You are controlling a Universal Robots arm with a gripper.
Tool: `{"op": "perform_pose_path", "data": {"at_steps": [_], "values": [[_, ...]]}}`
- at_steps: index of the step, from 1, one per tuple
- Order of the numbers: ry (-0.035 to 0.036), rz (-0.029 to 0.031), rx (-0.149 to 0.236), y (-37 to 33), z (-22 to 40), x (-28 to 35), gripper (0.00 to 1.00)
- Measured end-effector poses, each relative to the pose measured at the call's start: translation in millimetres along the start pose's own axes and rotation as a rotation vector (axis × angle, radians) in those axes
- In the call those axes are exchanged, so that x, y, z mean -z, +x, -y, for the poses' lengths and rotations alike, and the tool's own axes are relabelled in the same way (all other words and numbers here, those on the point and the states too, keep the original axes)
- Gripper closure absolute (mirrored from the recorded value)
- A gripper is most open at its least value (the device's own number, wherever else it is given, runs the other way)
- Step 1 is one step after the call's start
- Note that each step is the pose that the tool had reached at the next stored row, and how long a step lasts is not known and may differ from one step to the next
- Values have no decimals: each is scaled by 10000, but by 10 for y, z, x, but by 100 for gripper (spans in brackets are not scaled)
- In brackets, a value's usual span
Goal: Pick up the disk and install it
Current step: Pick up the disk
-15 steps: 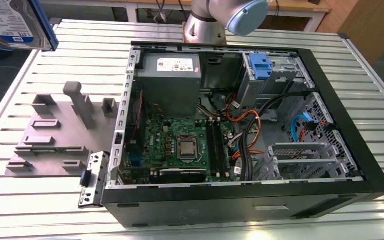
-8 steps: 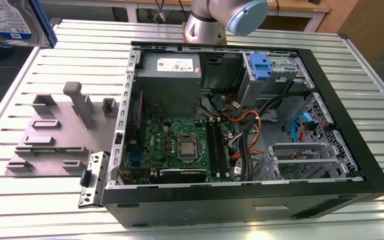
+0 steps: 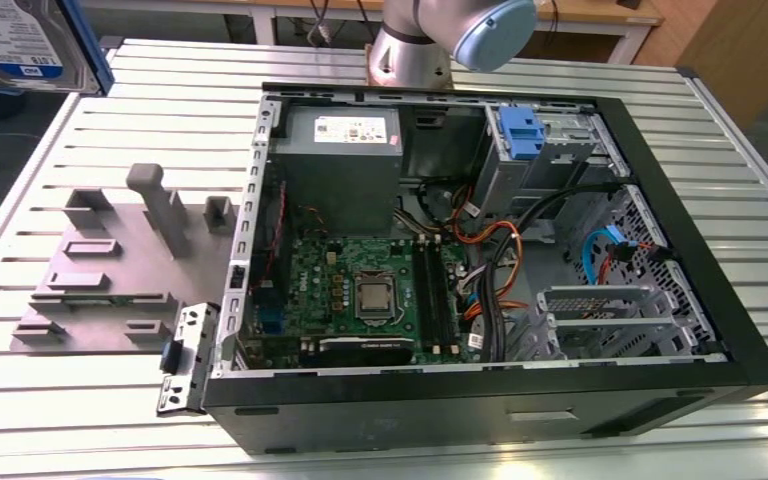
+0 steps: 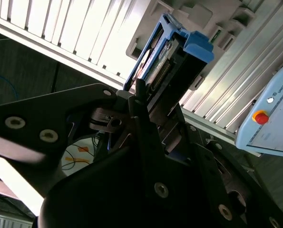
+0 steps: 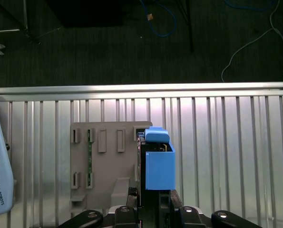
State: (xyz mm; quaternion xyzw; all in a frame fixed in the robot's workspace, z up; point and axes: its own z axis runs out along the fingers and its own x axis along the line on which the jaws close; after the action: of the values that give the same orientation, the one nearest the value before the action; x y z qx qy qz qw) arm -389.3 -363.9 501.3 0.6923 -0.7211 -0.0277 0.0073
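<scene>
Jaws tight on the disk, outside the open computer case

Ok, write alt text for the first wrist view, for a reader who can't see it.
The disk, blue side toward the camera, is clamped edge-on between the jaws of the gripper, above a slatted metal table. A grey plastic stand lies on the table beneath it; past the table's edge is dark floor with loose cables.
</scene>
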Motion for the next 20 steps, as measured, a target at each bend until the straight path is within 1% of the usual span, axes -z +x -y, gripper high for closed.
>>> {"op": "perform_pose_path", "data": {"at_steps": [4, 11, 20], "values": [[1, 0, 1, 0, 20, 1, 65], [0, 0, 0, -3, 81, 4, 65], [0, 0, 1, -4, 91, 5, 65]]}}
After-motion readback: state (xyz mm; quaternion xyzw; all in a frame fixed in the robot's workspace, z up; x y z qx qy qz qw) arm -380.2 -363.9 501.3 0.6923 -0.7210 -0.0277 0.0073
